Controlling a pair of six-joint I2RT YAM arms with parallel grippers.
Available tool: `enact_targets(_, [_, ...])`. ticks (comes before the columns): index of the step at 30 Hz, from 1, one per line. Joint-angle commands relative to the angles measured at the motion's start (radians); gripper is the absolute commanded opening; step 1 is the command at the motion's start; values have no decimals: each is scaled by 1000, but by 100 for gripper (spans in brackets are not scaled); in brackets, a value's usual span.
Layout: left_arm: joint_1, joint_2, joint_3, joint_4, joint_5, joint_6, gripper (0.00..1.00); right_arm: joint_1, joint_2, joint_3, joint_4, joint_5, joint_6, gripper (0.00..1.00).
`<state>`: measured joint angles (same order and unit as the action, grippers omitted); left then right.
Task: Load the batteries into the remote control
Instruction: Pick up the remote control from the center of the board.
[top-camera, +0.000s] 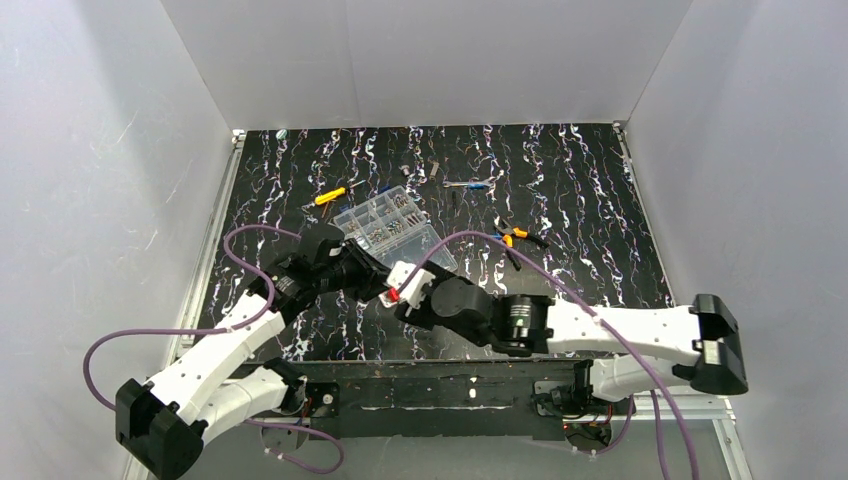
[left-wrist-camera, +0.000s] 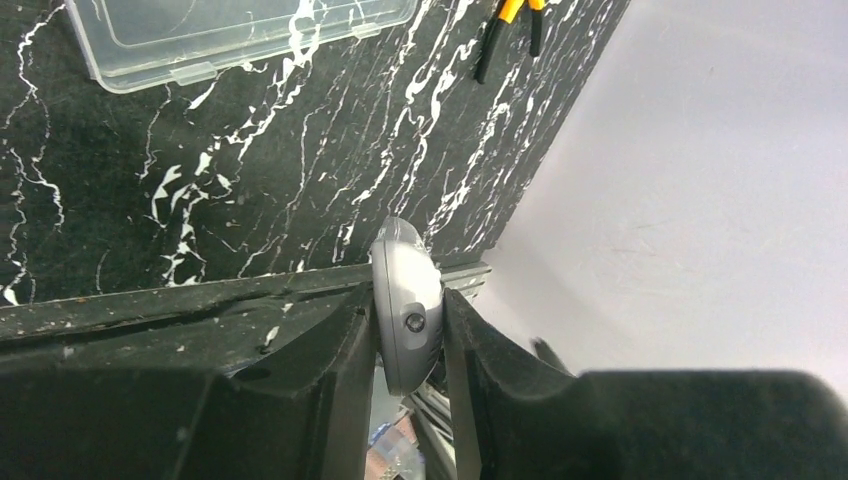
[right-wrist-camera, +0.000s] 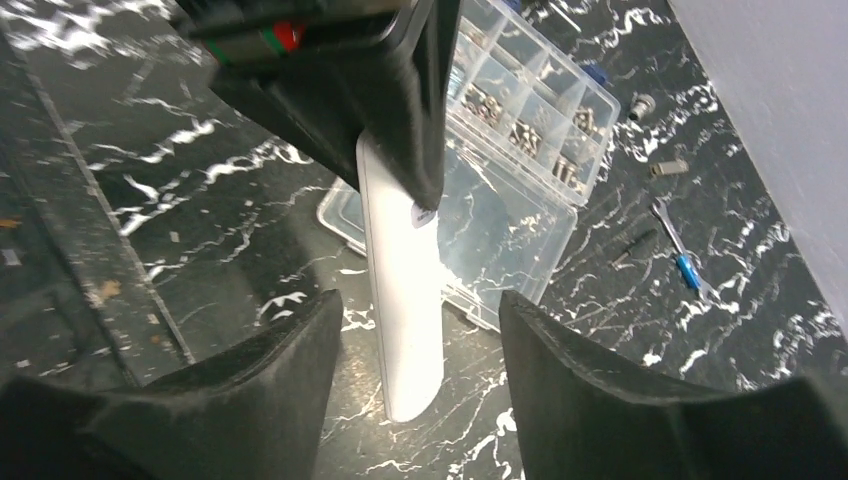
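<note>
- While the left claw (left-wrist-camera: 407, 305) clamps the slim white plastic remote control (left-wrist-camera: 405, 325) above the black marbled surface (left-wrist-camera: 250, 180), the right claw (right-wrist-camera: 420, 305) hangs wide, straddling its free end without contact.
- Clear plastic compartment box (right-wrist-camera: 520, 200) lies just behind.

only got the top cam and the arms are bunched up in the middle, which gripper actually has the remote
observer: The left gripper. Its wrist view shows it shut on the remote, which sits edge-on between the jaws.
operator: ok and is the right one closed on it too
observer: No. The right gripper is open in its own wrist view, straddling the remote's lower end with a gap on both sides.
</note>
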<state>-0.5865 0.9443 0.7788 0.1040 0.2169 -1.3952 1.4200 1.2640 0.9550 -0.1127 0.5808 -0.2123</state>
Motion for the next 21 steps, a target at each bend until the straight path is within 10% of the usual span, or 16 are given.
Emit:
enact_targets(1, [-6,-34,-48,79,62,64,0,-39,-117,20,-40,-177,70,69])
enact_targets(10, [-6,-35,-101,281,249,190,0,-288,-270,-14,-177,-719,145,73])
enact_targets(21, [-6,-36,-106,326,405,264,0,-300,-246,-71,-165,-817,173,76])
